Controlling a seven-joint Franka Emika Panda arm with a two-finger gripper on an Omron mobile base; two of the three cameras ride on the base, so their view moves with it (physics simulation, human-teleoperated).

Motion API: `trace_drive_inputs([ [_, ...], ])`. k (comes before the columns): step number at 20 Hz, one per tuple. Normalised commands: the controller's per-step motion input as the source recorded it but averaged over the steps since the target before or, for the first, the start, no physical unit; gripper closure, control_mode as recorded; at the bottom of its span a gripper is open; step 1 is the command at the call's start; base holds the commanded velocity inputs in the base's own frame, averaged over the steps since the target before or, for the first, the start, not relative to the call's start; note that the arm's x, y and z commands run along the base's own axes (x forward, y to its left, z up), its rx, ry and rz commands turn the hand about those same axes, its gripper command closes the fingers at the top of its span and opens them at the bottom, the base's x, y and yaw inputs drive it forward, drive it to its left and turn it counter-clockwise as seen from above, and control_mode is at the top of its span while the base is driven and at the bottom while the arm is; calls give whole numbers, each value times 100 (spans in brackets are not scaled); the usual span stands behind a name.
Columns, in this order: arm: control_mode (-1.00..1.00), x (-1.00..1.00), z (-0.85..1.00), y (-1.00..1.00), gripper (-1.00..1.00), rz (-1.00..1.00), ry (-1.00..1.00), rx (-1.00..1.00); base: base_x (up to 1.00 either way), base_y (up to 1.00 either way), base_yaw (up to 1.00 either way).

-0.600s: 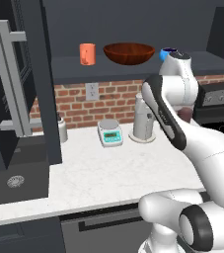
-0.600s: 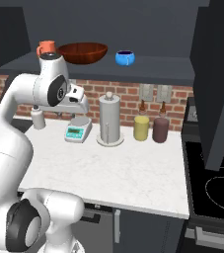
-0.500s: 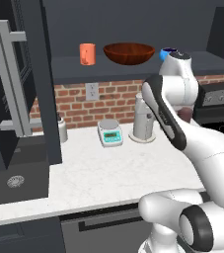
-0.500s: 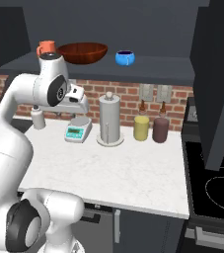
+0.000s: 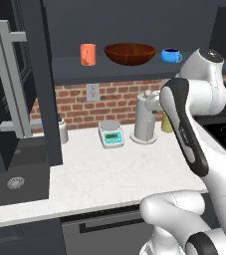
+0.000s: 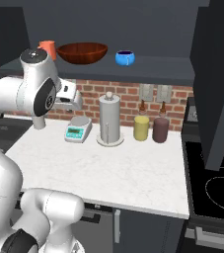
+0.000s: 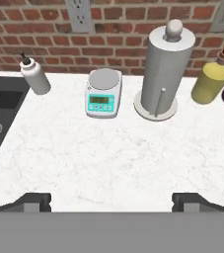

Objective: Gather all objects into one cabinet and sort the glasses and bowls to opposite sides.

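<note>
The claw (image 7: pixel 111 200) stands wide apart with nothing between its tips, looking down on the white marble bench (image 7: pixel 108 158) well below the cabinet shelf (image 6: pixel 153 69) where the task's things sit. On that shelf, in a row, I count one orange mug (image 5: pixel 88 54), one reddish-brown wooden bowl (image 5: pixel 130 53) and one blue cup (image 5: pixel 171 55) plainly in sight; a second blue cup cannot be made out behind the arm. The mug and cup look light, rigid and smooth-glazed, likely slippery and breakable, so a pinch across the rim wall or body beside the handle seems safest. The bowl is broad and glossy, probably too wide to span, so taking its rim edge looks the better hold. Below stand one kitchen scale (image 7: pixel 102 93), one paper-towel holder (image 7: pixel 164 69), one yellow canister (image 7: pixel 210 82), one maroon canister (image 6: pixel 160 129) and one soap bottle (image 7: pixel 34 75).
</note>
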Motion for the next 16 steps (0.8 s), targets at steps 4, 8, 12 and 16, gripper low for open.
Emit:
trace_drive_inputs([
  [4, -100, -32, 84, 0, -100, 0, -26, 0, 0, 0, 0],
  [8, -100, -25, 45, 4, -100, 0, -5, 0, 0, 0, 0],
  [12, -100, -27, 5, 5, -100, 0, 0, -2, 0, 0, 0],
  [16, -100, -9, -6, 3, -100, 0, 0, -8, 0, 0, 0],
])
